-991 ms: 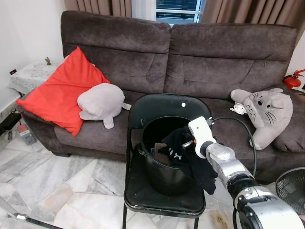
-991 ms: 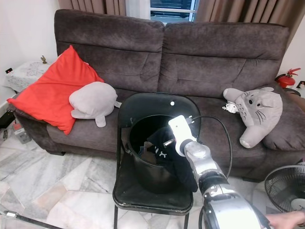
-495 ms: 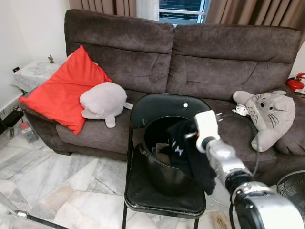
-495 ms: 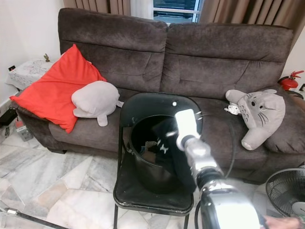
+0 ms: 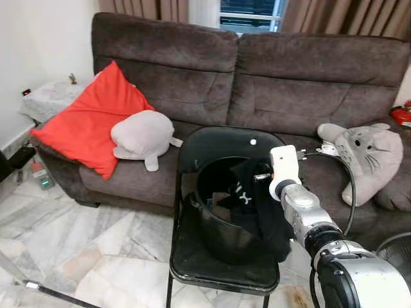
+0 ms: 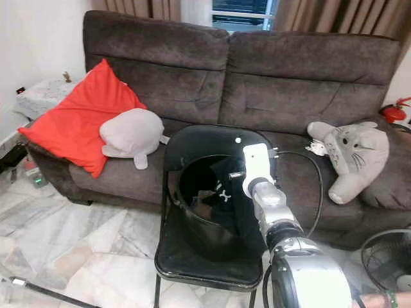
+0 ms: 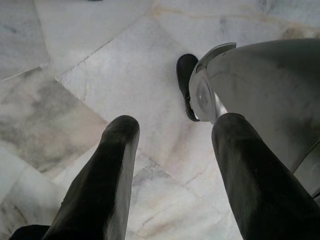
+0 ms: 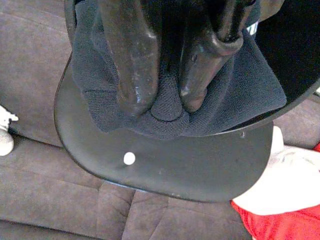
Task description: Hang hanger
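Observation:
My right gripper (image 8: 160,100) is shut on a dark garment with white print (image 5: 262,204). It holds the cloth bunched between both fingers (image 8: 130,60), over the rim of a black bucket (image 5: 212,221). The bucket stands on the seat of a black folding chair (image 5: 221,142), and the garment hangs down the bucket's right side. In the head views the right gripper (image 5: 257,177) sits just in front of the chair back, partly buried in the cloth. I cannot make out a hanger. My left gripper (image 7: 175,125) hangs idle and open above the marble floor.
A brown sofa (image 5: 289,77) stands behind the chair, with a red cushion (image 5: 90,119), a grey plush (image 5: 142,136) and a grey cat plush (image 5: 372,157). A black cable (image 5: 343,186) loops by the right arm. A thin rod (image 5: 45,290) lies on the floor at front left.
The camera has shifted slightly. My right gripper has lifted the garment a little and drawn it nearer the chair back. The left arm still hangs.

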{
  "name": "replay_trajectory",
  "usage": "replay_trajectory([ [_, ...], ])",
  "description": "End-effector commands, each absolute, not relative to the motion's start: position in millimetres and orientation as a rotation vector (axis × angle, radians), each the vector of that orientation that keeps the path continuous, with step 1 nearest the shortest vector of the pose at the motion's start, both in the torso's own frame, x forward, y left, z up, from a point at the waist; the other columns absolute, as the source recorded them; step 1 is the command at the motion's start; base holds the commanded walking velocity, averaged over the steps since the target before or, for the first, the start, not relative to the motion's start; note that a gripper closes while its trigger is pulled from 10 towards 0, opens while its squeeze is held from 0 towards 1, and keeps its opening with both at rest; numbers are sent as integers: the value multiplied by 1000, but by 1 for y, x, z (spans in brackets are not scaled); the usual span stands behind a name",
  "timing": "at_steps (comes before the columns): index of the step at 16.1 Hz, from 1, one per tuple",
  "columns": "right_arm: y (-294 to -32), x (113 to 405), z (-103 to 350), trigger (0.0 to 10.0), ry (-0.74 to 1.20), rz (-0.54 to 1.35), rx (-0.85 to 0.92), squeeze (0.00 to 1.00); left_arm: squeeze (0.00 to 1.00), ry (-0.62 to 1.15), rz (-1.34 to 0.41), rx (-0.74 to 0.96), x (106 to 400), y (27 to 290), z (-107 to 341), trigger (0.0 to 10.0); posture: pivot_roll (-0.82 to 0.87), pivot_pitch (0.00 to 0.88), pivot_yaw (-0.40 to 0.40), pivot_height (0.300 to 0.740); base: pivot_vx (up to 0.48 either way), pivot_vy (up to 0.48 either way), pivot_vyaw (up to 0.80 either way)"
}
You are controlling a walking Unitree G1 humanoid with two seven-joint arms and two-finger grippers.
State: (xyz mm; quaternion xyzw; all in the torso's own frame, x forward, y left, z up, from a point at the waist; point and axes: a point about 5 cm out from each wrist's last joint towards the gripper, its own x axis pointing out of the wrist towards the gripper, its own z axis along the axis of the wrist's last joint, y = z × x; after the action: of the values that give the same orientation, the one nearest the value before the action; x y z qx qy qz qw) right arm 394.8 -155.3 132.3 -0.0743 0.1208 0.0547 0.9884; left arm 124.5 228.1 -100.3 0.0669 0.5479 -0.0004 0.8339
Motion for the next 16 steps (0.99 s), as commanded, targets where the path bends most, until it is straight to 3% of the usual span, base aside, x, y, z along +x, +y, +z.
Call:
replay_trajectory([
  [1,-153,397,135,0,252,106,-138,0,0,1183,22,137,118,233,-101,10000,168,0,-53,740,0,0,0],
  [2,-151,395,131,0,270,115,-141,0,0,1187,25,138,116,234,-101,10000,182,0,-51,740,0,0,0],
  [3,-149,394,128,3647,283,126,-152,0,0,1189,27,140,115,236,-101,10000,186,0,-47,740,0,0,0],
  [4,-148,393,124,8588,299,121,-170,0,0,1192,28,142,114,237,-102,10000,192,0,-46,740,0,0,0],
  [5,-148,392,122,10000,309,116,-141,0,0,1194,28,145,114,237,-101,10000,194,0,-45,740,0,0,0],
  [6,-148,391,121,10000,316,108,-139,1000,0,1196,28,148,113,238,-101,10000,198,0,-42,740,0,0,0],
  [16,-155,386,110,10000,375,53,-126,1000,0,1204,20,159,112,241,-101,10000,205,0,-32,740,0,0,0],
])
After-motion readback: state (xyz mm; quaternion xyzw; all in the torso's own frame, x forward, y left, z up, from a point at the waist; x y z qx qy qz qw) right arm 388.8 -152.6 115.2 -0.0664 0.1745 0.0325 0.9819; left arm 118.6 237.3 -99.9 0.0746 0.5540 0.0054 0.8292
